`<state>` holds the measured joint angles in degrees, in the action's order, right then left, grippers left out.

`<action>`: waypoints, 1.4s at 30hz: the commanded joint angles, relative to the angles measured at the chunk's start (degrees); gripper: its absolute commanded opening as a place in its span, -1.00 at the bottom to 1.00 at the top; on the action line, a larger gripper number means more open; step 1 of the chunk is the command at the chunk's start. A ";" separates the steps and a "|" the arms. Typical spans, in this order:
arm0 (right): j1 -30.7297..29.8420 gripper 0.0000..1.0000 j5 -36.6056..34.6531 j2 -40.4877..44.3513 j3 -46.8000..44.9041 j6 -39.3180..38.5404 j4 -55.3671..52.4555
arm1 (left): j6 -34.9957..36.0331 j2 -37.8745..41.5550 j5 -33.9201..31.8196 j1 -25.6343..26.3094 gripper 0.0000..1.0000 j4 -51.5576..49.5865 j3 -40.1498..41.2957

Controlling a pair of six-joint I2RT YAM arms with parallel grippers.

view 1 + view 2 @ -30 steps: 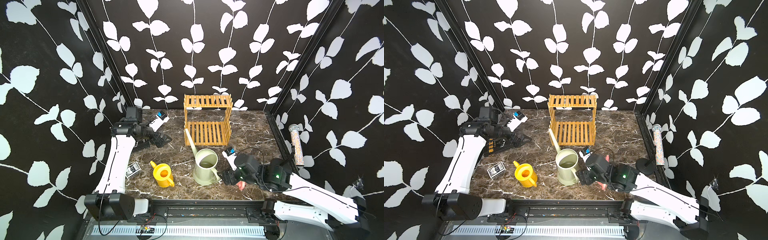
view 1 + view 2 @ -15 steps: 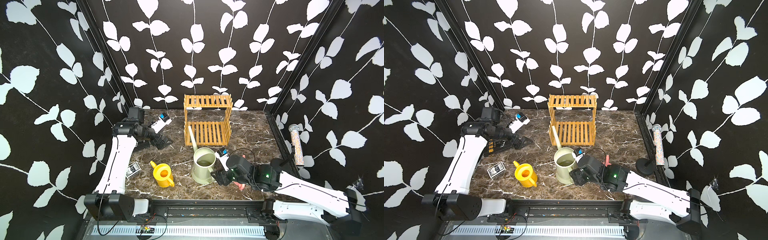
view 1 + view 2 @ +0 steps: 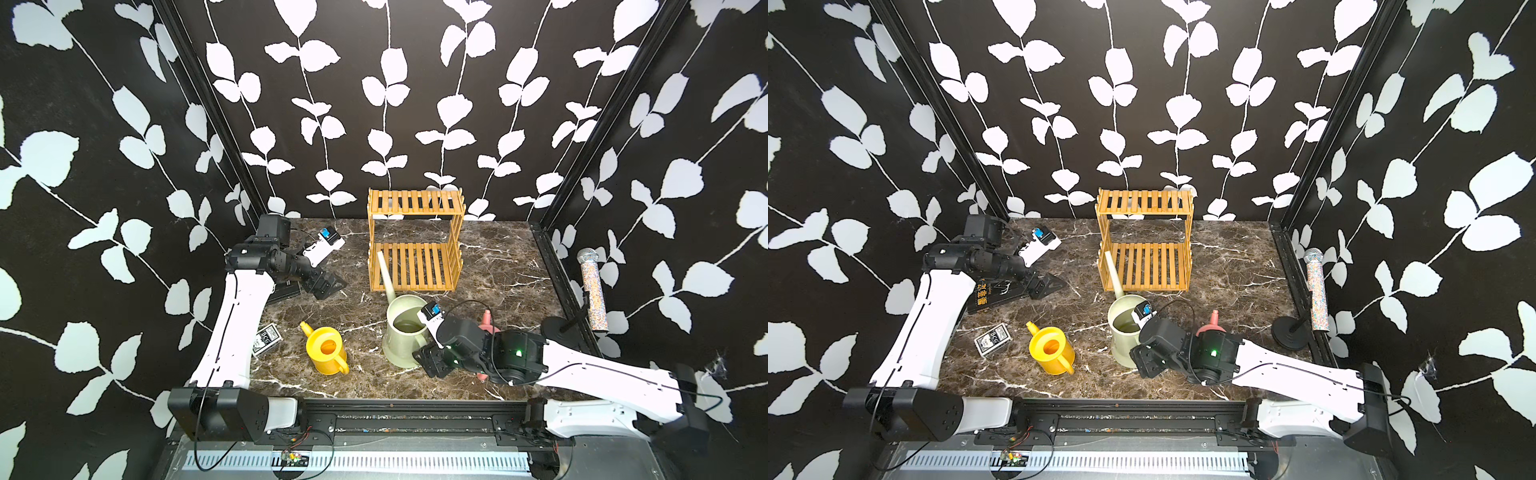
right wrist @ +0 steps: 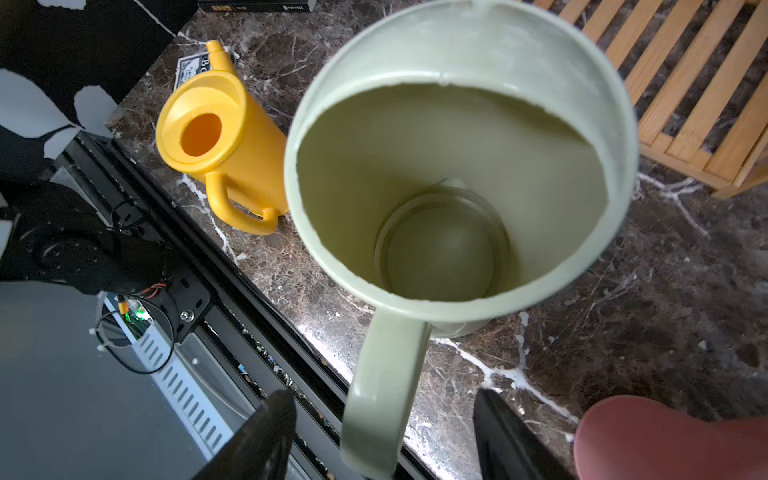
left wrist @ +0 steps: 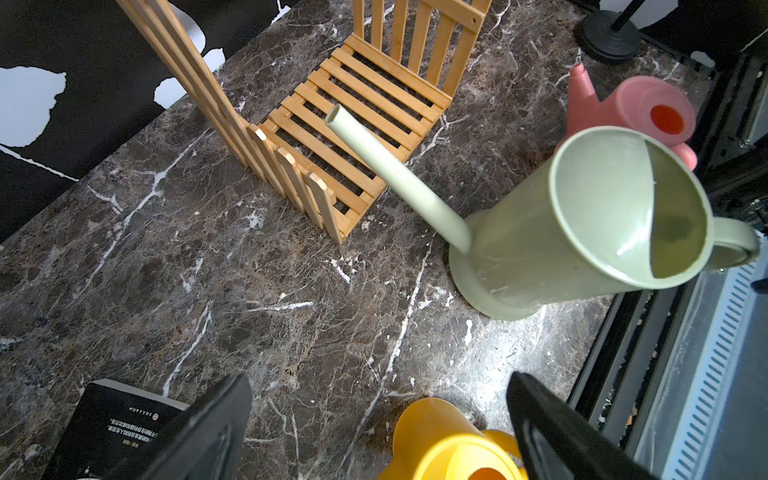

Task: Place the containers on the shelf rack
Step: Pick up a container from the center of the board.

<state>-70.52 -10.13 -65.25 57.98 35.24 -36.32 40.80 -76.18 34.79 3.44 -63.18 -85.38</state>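
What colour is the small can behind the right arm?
Pink; the small can shows best in the left wrist view.

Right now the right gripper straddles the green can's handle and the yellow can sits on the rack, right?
No: in both top views the yellow can stands on the table, not the rack. The right gripper does straddle the green can's handle.

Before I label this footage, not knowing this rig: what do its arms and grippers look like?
The left arm and right arm have white shells with black joints and bases. The left gripper and right gripper are black, with flat tapered fingers. Each wrist carries a white, blue-patched camera module and thin black cable. A green light glows on the right arm.
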 commanded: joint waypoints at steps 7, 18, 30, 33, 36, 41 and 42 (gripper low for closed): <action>-0.32 -0.31 -11.00 7.40 -4.70 4.93 2.15 | 0.83 1.02 0.20 0.44 0.97 -0.98 -0.20; -0.32 -0.29 -10.04 3.70 -2.17 1.54 0.45 | -0.08 1.07 0.37 0.67 0.97 -1.10 -0.84; 0.05 -0.59 -9.46 2.70 -2.74 0.57 1.96 | 0.39 2.11 0.24 0.87 0.97 -0.65 0.85; 0.21 -0.77 -10.77 3.17 -2.03 1.00 0.16 | -0.06 1.92 0.15 0.86 0.97 -0.77 0.48; 0.21 -0.81 -11.16 4.21 -2.79 0.93 1.64 | 0.32 1.95 0.26 0.86 0.97 -0.52 0.41; 0.21 -0.82 -13.35 4.13 -0.76 0.76 0.04 | -0.26 1.18 0.63 1.10 0.97 -0.32 0.01; 0.16 -0.82 -13.67 4.26 -0.62 0.94 0.15 | -0.15 1.10 0.63 1.19 0.97 -0.28 -0.18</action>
<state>-70.35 -20.29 -62.46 54.63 35.94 -37.82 40.66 -75.83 34.68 4.16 -63.09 -85.34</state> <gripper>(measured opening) 0.208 0.985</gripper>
